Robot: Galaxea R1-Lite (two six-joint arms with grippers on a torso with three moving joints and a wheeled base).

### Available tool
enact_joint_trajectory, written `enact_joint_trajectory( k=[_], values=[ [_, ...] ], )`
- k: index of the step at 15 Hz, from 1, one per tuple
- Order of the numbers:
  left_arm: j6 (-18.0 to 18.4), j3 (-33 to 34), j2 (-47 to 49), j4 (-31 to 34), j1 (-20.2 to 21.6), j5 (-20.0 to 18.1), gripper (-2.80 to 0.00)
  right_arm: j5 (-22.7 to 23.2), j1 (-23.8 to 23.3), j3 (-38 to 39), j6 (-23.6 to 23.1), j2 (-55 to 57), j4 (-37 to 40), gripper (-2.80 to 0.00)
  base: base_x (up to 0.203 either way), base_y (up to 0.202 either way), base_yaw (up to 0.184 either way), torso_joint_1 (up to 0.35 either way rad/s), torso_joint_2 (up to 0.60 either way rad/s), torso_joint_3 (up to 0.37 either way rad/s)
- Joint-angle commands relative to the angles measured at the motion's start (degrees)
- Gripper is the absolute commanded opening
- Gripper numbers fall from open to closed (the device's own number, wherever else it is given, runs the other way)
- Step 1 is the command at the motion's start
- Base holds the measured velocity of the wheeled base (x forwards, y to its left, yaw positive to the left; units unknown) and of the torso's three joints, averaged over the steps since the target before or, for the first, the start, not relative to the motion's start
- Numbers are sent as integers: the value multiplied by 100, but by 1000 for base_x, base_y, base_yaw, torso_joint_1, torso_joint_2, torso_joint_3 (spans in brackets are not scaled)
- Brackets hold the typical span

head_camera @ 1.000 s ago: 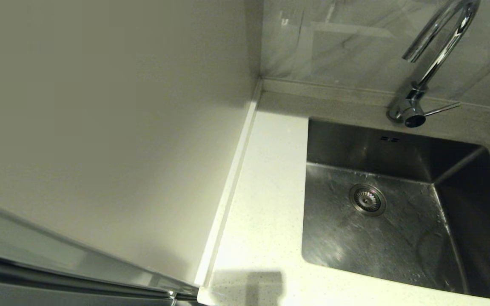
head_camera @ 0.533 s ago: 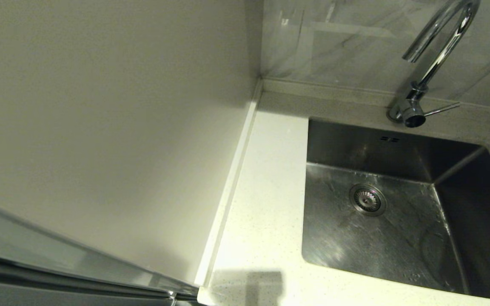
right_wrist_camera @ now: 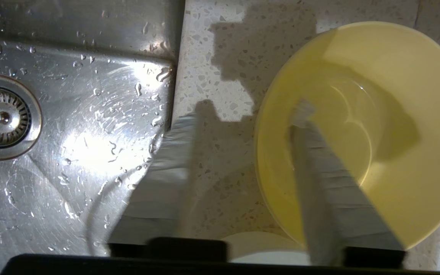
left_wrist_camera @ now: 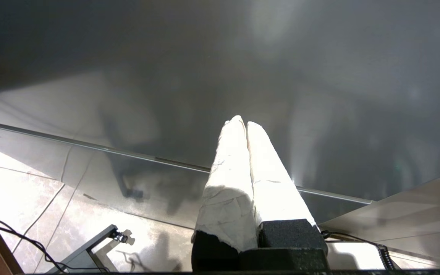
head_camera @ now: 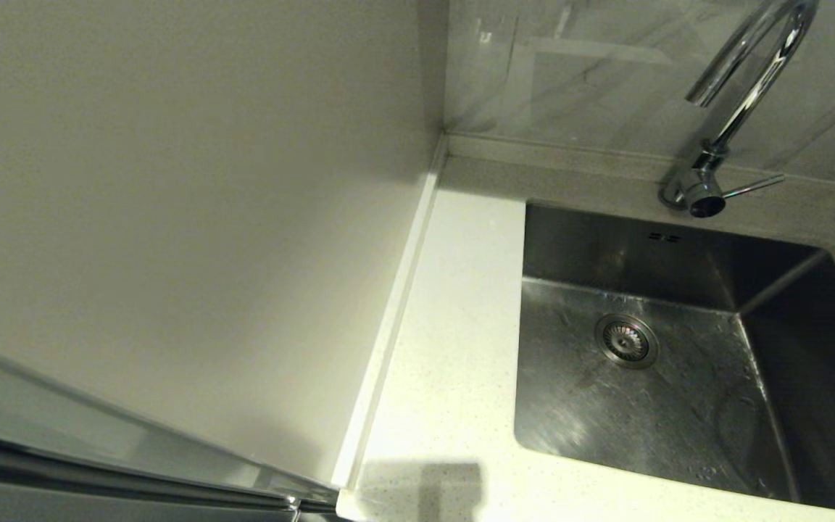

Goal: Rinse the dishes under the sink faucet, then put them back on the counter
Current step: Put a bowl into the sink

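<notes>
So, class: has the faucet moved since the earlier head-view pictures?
No. The faucet sits at the same spot behind the sink, its lever still pointing the same way along the counter.

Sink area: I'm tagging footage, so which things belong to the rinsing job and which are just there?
Job: yellow bowl, white bowl, sink, faucet, counter, right tool open by the yellow bowl.
Just there: left tool, wall panel, cables.
</notes>
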Motion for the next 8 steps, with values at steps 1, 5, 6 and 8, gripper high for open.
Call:
enact_joint_trajectory(
  k=[1,5,6,8],
  values=[
    [-3,0,-18,-2,0,3,-280,24,-4,33,-15,-38,6,-280,0,0,0,0,0,0],
    [-3,0,-18,-2,-4,3,-280,136,-4,653,-7,-108,-777,-280,0,0,0,0,0,0],
    [-3,0,-18,-2,0,3,-280,138,1,918,-8,-105,-1220,-280,0,0,0,0,0,0],
    [-3,0,-18,-2,0,3,-280,127,20,1585,-24,-112,-2397,-280,0,0,0,0,0,0]
  ],
)
